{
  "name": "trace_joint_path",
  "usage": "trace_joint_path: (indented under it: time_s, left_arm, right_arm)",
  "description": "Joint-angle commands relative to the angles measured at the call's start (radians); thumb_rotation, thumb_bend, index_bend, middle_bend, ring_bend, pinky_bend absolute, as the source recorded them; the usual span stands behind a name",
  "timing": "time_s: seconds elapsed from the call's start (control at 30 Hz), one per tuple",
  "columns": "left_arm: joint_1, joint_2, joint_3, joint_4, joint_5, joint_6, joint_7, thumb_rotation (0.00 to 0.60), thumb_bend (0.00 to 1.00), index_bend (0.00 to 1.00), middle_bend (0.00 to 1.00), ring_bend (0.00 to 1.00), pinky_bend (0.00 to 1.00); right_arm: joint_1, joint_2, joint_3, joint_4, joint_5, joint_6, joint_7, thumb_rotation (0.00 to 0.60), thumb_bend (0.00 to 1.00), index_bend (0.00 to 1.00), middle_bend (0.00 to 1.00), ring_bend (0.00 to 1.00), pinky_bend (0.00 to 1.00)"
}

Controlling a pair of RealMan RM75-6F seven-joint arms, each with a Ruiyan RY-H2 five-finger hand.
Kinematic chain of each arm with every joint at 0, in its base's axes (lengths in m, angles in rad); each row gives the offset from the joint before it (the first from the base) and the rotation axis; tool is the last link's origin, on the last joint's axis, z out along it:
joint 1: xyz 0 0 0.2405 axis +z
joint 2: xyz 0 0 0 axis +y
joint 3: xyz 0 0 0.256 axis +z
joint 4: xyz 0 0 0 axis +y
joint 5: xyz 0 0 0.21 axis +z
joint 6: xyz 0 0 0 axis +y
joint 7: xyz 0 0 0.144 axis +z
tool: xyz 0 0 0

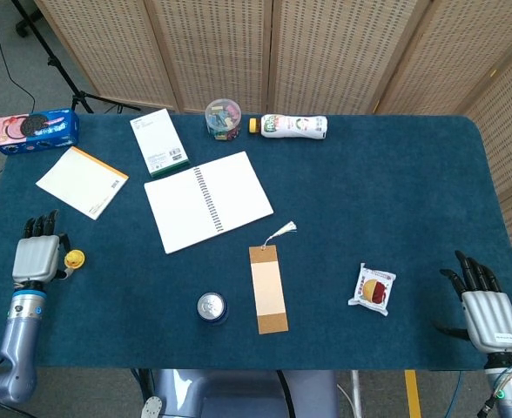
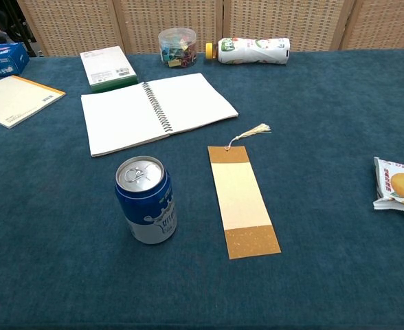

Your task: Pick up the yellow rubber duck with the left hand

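In the head view the yellow rubber duck (image 1: 75,258) sits on the blue table (image 1: 369,200) near the left edge. My left hand (image 1: 36,256) lies back-up right beside it, fingers stretched toward the far side. The duck shows at the hand's thumb side and the hand hides part of it. I see no fingers closed around the duck. My right hand (image 1: 487,309) hovers open over the front right corner with its fingers spread. The chest view shows neither hand nor the duck.
A blue soda can (image 2: 146,200) and a bookmark (image 2: 242,200) stand at the front middle, with an open notebook (image 1: 208,200) behind them. A snack packet (image 1: 373,288) lies to the right. A notepad (image 1: 82,181), green box (image 1: 158,142), cookie box (image 1: 36,130), clip jar (image 1: 223,117) and bottle (image 1: 293,126) line the back.
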State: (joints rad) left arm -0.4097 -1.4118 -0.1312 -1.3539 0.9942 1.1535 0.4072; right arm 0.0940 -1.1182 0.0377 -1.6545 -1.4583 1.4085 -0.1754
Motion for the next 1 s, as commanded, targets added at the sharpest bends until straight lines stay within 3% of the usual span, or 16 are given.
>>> trace_joint_path:
  time_s: [0.03, 0.33, 0.4, 0.5, 0.73, 1.0]
  left_arm:
    - [0.005, 0.013, -0.009, -0.027, 0.018, 0.015, -0.026, 0.6, 0.13, 0.54, 0.0, 0.0, 0.0]
    - [0.069, 0.124, -0.009, -0.236, 0.172, 0.134, -0.186, 0.6, 0.12, 0.27, 0.0, 0.0, 0.0]
    - [0.088, 0.132, 0.002, -0.253, 0.201, 0.164, -0.2, 0.6, 0.11, 0.12, 0.0, 0.0, 0.0]
    - [0.121, 0.124, 0.028, -0.253, 0.243, 0.209, -0.22, 0.6, 0.1, 0.0, 0.0, 0.0, 0.0]
    - [0.18, 0.082, 0.087, -0.195, 0.34, 0.29, -0.225, 0.6, 0.1, 0.0, 0.0, 0.0, 0.0]
    - [0.231, 0.054, 0.107, -0.137, 0.415, 0.377, -0.24, 0.6, 0.1, 0.0, 0.0, 0.0, 0.0]
  right_arm:
    - [0.0, 0.0, 0.0, 0.0, 0.001, -0.001, 0.0, 0.6, 0.0, 0.2, 0.0, 0.0, 0.09]
    - [0.001, -0.002, 0.002, 0.004, -0.001, 0.002, 0.004, 0.6, 0.0, 0.2, 0.0, 0.0, 0.09]
    - [0.0, -0.003, 0.003, 0.005, -0.002, 0.004, 0.007, 0.6, 0.0, 0.19, 0.0, 0.0, 0.09]
    - [-0.001, -0.003, 0.006, 0.008, -0.003, 0.009, 0.014, 0.6, 0.0, 0.19, 0.0, 0.0, 0.09]
    - [0.0, -0.004, 0.011, 0.014, 0.003, 0.009, 0.027, 0.6, 0.0, 0.18, 0.0, 0.0, 0.09]
    - [0.002, -0.01, 0.011, 0.019, 0.007, 0.004, 0.018, 0.6, 0.0, 0.17, 0.0, 0.0, 0.09]
